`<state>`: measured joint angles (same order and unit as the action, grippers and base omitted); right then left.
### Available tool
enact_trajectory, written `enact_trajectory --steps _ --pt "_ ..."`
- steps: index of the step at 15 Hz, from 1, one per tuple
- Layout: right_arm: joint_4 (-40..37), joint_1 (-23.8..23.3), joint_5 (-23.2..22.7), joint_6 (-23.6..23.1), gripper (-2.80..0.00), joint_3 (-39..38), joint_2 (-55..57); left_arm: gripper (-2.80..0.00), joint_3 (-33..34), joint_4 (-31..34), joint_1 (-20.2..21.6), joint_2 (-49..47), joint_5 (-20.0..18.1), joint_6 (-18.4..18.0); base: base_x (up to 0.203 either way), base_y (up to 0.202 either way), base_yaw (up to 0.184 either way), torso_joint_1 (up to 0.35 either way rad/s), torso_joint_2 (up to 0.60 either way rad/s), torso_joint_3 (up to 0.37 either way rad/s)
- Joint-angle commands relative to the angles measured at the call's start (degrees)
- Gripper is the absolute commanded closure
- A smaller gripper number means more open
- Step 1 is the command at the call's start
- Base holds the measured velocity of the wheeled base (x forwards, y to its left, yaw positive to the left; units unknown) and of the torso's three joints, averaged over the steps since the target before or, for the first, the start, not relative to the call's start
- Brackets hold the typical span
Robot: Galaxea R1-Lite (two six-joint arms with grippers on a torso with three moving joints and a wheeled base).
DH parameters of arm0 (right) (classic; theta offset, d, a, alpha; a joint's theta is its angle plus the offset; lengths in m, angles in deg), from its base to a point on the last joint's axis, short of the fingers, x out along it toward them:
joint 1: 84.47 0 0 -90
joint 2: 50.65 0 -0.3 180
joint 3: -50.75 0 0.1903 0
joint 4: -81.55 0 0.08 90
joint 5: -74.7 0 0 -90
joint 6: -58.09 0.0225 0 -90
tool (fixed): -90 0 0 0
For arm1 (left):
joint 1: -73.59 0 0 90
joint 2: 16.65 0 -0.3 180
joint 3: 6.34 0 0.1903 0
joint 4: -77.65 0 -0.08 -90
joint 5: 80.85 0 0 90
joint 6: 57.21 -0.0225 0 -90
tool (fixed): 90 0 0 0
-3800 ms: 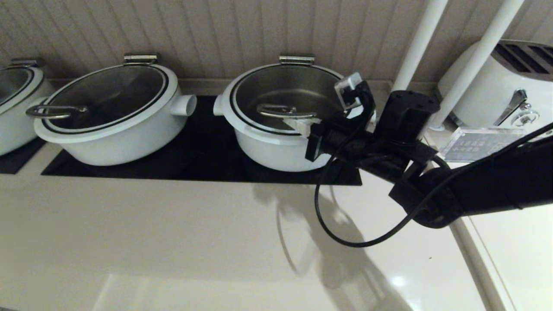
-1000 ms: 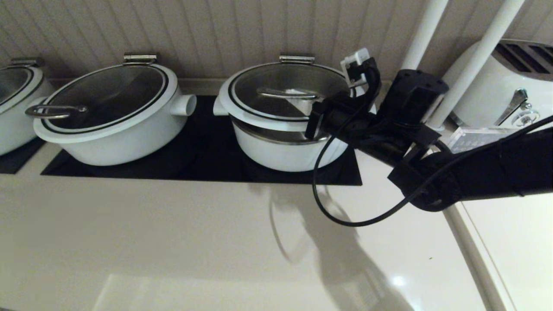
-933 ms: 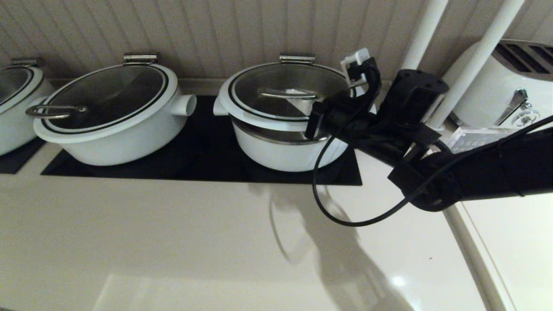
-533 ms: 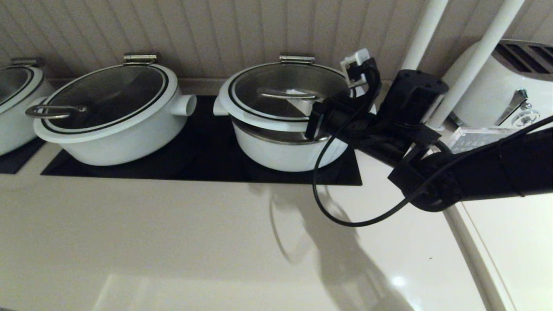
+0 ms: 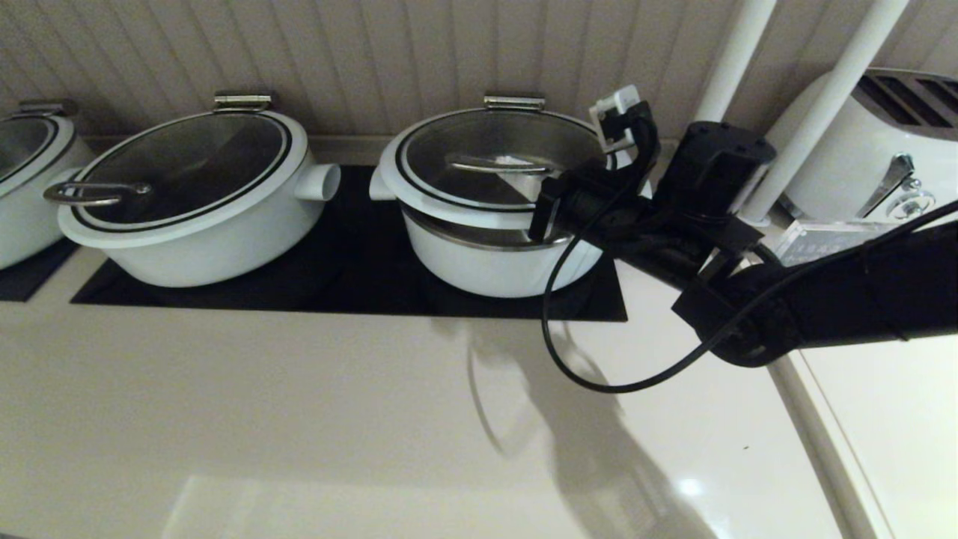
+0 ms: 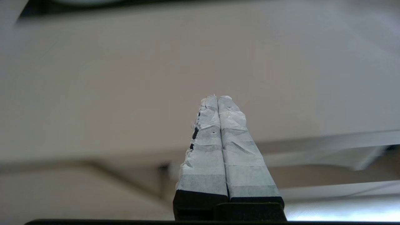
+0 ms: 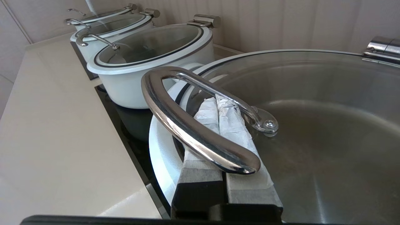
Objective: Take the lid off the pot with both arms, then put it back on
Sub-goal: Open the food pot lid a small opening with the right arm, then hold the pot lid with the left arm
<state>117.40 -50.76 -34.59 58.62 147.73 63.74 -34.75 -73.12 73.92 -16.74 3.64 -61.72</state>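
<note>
One lid — front edge tilted up off pot — handle crosswise over right gripper's pressed-together fingers.

Your head camera looks forward and down at the counter and the pot. The right wrist camera sits close above the lid — both views share it. The left wrist camera faces mostly bare counter, close up.

Head view dim, warm; arm shadow falls across table, small glare spot near right edge. Left wrist view soft, background blurred. Right wrist view brighter, sharp highlights on lid handle
</note>
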Motion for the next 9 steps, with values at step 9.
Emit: enact_trajectory --steps 9 --pt "0.0 -0.4 -0.1 0.0 0.00 0.7 -0.2 0.00 -15.0 -13.4 0.0 -30.0 -8.3 -1.8 0.000 0.000 0.000 0.000 0.00 0.000"
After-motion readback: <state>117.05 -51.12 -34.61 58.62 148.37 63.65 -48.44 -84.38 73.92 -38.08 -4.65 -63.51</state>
